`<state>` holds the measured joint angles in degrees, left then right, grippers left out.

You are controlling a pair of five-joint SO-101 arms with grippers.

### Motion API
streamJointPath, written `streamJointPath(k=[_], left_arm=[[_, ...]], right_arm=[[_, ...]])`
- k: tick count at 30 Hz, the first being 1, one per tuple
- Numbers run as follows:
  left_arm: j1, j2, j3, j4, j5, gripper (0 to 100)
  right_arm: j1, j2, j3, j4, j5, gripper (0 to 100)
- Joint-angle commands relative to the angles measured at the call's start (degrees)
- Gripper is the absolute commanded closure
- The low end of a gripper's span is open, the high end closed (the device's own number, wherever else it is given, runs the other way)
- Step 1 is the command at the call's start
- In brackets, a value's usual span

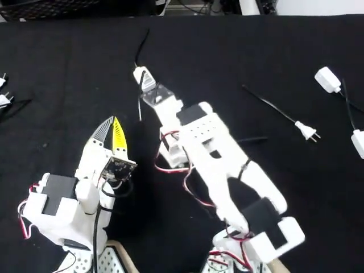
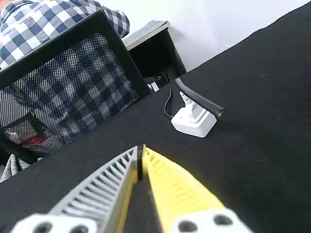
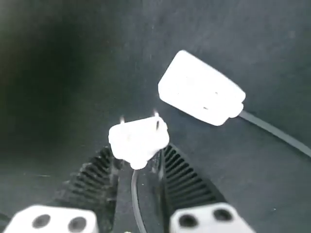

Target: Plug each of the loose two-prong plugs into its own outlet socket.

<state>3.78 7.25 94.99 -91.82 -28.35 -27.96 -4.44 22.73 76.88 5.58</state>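
White on a black table (image 1: 68, 68)
The left gripper (image 2: 141, 150) pairs a grey finger (image 2: 104, 182) with a yellow one; the right gripper's (image 3: 138, 151) ribbed fingers (image 3: 187, 179) are black, its plug (image 3: 138, 138) and the socket (image 3: 201, 94) white; at 3 o'clock, a second plug (image 1: 307, 132), white, on black cable (image 1: 267, 102).

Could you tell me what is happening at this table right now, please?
The right arm's gripper holds a small white two-prong plug by its body. The prongs point toward a white rectangular outlet socket lying on the black table, and plug and socket are not yet joined. The left arm's grey-and-yellow gripper is shut and empty, hanging over the table. Another white two-prong plug on a black cord lies loose toward the high view's right side.
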Motion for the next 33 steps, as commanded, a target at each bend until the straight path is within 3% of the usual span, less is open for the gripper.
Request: streamJointPath(k=[1,8,15,21,29,33], left_arm=[[0.84,-0.18,0.4,0.09,-0.18,97],[1.36,-0.18,-2.77,-0.18,0.0,97],[7.6,-0.62,-6.02,-0.26,-0.18,97],[11.3,-0.7,-5.85,-8.09,-0.09,97],[11.91,-0.88,-7.08,-8.18,0.0,97],[15.87,-0.88,-9.8,-8.18,-0.18,97]], right_arm=[[0.18,-3.65,-4.79,1.67,-0.09,98.7],[-2.55,-7.25,-4.62,2.64,-0.18,98.7],[-9.23,-13.93,-1.63,4.04,0.26,98.7],[-9.05,-19.82,3.03,4.31,0.35,98.7],[-4.22,-20.88,5.85,3.08,0.44,98.7],[-4.31,-20.88,6.73,0.88,2.11,98.7]])
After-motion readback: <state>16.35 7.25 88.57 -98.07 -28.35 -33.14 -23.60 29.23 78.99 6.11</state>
